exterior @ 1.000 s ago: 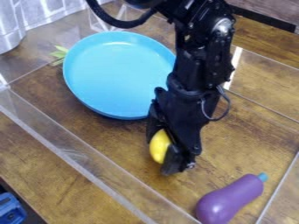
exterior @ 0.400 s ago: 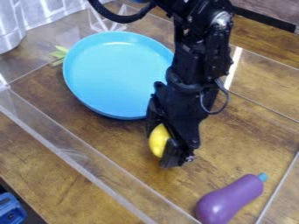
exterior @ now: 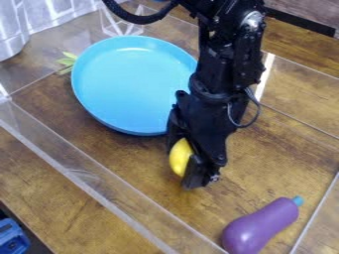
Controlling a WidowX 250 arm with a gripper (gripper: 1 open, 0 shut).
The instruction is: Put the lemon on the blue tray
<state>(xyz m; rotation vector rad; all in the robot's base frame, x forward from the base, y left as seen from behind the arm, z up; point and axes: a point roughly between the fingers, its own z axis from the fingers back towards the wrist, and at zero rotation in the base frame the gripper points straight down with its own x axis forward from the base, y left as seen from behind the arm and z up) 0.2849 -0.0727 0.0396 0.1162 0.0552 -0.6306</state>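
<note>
Desk (exterior: 79, 213): you see a wooden top with a clear low-walled enclosure standing on it.
Blue tray (exterior: 122, 79): it lies flat at your upper left, nothing resting in it.
Arm: you have it reaching down just right of the tray's near rim.
Gripper (exterior: 189, 165): it points downward, clamped tight on the lemon.
Eggplant (exterior: 260, 227): purple, lying at your lower right, apart from the gripper.
Lemon (exterior: 179, 160): yellow, pinched in the gripper just outside the tray's rim.
</note>
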